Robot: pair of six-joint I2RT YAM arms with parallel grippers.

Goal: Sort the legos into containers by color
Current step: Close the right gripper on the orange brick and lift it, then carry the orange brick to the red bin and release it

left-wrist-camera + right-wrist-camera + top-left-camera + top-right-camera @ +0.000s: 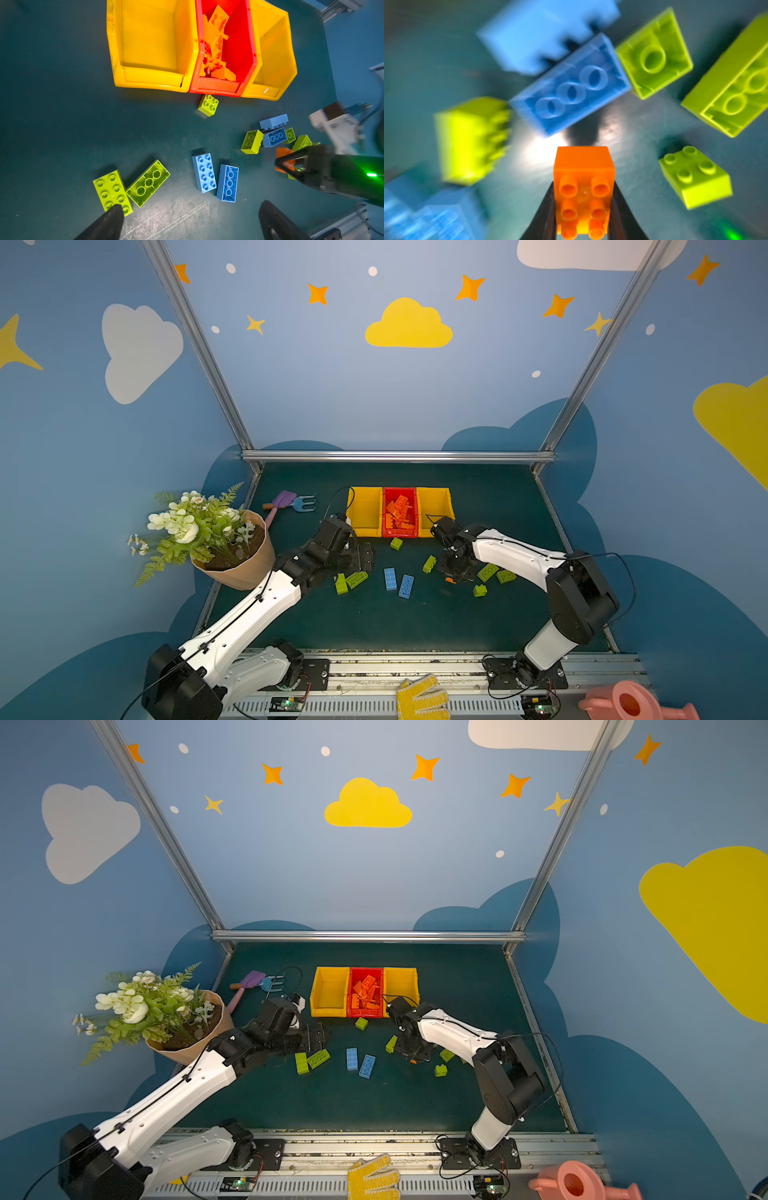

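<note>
Your right gripper pinches a small orange studded plastic brick among lime and blue bricks on the dark green mat, near the red plastic bin of orange bricks. Your left gripper hangs spread wide.

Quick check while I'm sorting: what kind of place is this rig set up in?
Likely a staged robot test booth with a children's garden theme: walls painted with clouds and stars, a metal frame, and props like the flower pot and pink watering can.
</note>
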